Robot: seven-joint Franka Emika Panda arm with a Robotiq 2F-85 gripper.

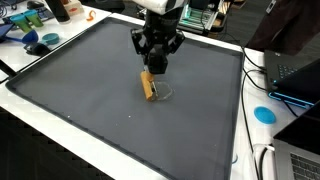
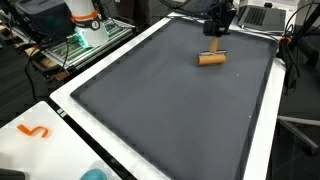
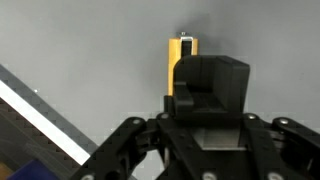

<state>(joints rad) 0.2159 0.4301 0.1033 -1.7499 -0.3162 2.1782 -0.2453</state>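
orange-brown hand roller [image 1: 147, 86], dark grey mat [image 1: 90, 90], black end effector [image 1: 157, 68]

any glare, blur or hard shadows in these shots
Wrist view: the gripper, close to the lens, is dark and soft; the roller beyond it is sharper, with a small bright glint at its far end. In both exterior views the light is even and the mat shows no glare. In an exterior view the roller casts only a faint shadow, and fine detail is lost.
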